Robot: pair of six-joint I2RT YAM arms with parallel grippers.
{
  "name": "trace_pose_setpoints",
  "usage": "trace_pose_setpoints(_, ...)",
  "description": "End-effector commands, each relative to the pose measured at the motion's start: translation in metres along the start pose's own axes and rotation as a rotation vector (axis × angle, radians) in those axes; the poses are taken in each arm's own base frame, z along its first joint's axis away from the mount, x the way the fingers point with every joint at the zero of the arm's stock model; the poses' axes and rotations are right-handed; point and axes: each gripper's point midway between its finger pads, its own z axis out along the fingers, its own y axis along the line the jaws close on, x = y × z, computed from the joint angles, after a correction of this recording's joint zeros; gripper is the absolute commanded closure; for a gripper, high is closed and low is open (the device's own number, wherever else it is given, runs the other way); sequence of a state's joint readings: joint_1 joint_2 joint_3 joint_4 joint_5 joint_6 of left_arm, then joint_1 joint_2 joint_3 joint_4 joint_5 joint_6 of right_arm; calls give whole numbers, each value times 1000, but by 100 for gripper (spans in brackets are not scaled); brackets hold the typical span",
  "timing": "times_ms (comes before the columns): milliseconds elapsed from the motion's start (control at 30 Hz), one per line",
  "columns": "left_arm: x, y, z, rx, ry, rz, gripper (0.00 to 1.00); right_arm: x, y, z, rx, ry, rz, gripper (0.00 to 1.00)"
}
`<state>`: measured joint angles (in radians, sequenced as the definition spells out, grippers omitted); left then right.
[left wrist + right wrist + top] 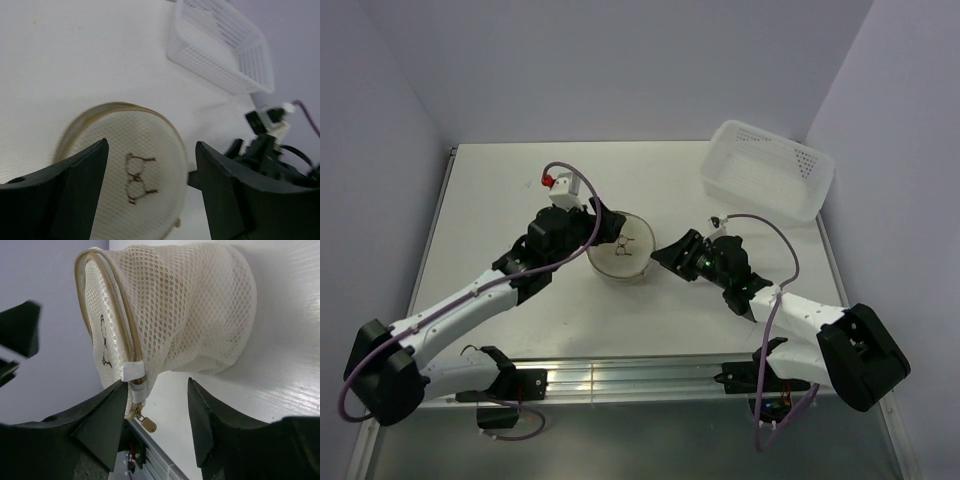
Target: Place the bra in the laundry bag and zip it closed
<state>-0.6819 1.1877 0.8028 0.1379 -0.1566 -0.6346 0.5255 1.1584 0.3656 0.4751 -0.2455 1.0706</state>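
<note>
The left gripper (150, 146) hovers over the round lid of the laundry bag (112, 135), jaws spread wide and empty. The right gripper (157, 385), also open and empty, faces the bag's side seam, just beside a small brass zip pull (148, 425). The bag stands in the middle of the table (490, 190). Its mesh looks soft, light and easily crushed, so the pull is probably the best place to pinch. The bra is not visible.

the laundry bag (622, 250) sat mid-table (510, 190) between the left gripper (598, 216) on its left and the right gripper (666, 256) on its right, the basket (770, 170) behind at the far right.
</note>
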Motion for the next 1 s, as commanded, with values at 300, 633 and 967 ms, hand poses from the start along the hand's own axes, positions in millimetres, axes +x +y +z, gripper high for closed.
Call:
trace_pose_setpoints(300,76,-56,-73,138,146,21,32,-2,34,0,-147,-5,-13,43)
trace_pose_setpoints(633,119,-83,-92,215,223,-13,40,7,24,-2,-139,2,-33,37)
trace_pose_setpoints(967,144,-60,-61,69,227,49,48,14,37,12,-164,44,-39,57)
